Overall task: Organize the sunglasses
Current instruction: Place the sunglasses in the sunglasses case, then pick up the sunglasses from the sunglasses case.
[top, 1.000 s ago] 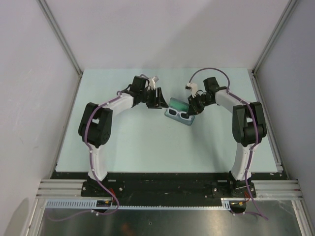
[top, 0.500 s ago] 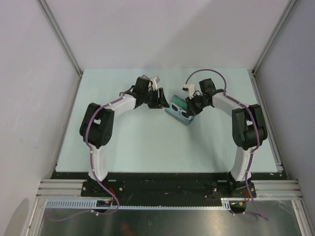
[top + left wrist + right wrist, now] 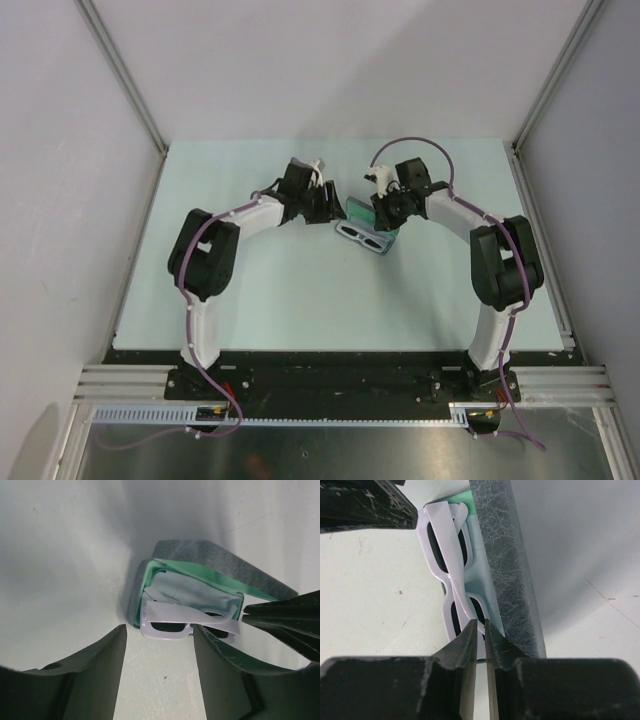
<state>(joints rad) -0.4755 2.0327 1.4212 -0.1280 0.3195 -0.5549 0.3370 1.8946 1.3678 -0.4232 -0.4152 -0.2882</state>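
Observation:
The sunglasses [image 3: 365, 238] [image 3: 175, 625] [image 3: 445, 555] have a chunky white frame and dark lenses. They lie inside a grey felt case [image 3: 358, 211] [image 3: 210, 555] [image 3: 505, 555] with green lining, in the middle of the table. My left gripper [image 3: 334, 207] [image 3: 159, 635] stands open just left of them, with only bare table between its fingers. My right gripper [image 3: 384, 217] [image 3: 481, 623] is at the glasses' right end. Its fingers are nearly together, with a thin slit between them, and I cannot tell whether anything is pinched there.
A pale blue cloth [image 3: 190, 592] lies inside the case behind the glasses. The pale green table [image 3: 280, 290] is walled in by grey panels on three sides. The two grippers sit close together, with only the case between them.
The right gripper has turned a little in place. The left gripper has come down a little. Case and sunglasses turned slightly and settled again.

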